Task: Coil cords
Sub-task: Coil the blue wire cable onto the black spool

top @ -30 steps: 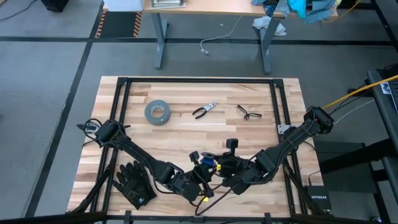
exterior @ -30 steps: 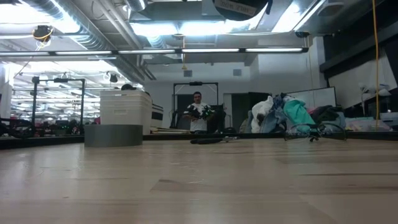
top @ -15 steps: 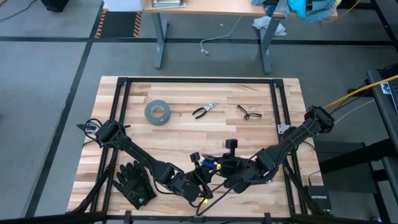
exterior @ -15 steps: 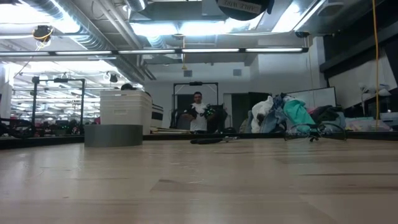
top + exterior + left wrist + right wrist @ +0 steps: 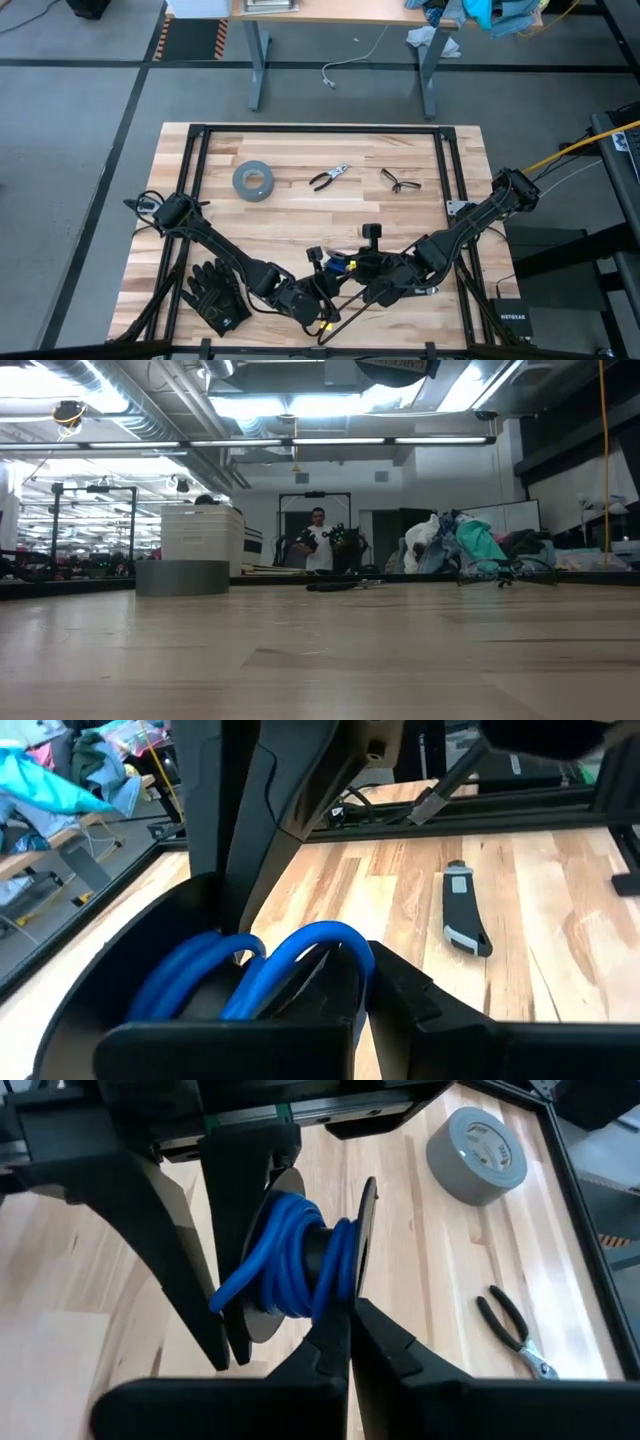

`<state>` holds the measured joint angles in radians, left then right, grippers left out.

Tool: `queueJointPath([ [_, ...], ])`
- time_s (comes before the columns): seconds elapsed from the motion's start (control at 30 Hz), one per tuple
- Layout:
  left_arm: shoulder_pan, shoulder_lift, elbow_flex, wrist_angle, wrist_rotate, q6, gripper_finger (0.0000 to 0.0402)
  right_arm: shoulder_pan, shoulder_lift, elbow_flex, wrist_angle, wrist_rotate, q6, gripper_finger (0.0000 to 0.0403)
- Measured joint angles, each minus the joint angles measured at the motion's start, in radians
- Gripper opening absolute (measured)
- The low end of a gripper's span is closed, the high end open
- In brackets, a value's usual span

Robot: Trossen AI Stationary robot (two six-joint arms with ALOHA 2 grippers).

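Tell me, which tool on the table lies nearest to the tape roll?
The pliers: they lie just beside the tape roll, while the glasses and gloves lie farther off.

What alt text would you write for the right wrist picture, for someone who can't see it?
Blue cords are wound around a dark spool, which the right gripper pinches by its rim with its fingers shut, above a pale wooden table. Another dark gripper part stands just beyond the spool; farther off lie a grey tape roll and pliers.
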<state>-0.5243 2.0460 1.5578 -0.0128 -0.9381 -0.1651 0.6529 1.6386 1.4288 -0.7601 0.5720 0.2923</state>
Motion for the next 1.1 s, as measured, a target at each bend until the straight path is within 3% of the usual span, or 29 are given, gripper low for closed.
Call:
queueJointPath([
  [0.3,0.000,0.000,0.000,0.067,0.024,0.060,0.0007,0.002,-0.002,0.000,0.000,0.015,0.020,0.0003],
  [0.73,0.000,0.000,0.000,0.068,0.040,0.063,0.0049,0.002,-0.002,0.000,-0.007,0.035,0.014,0.0003],
  [1.1,0.001,-0.002,0.000,0.013,0.061,0.024,0.0006,0.002,-0.019,0.000,-0.007,0.019,0.015,0.0003],
])
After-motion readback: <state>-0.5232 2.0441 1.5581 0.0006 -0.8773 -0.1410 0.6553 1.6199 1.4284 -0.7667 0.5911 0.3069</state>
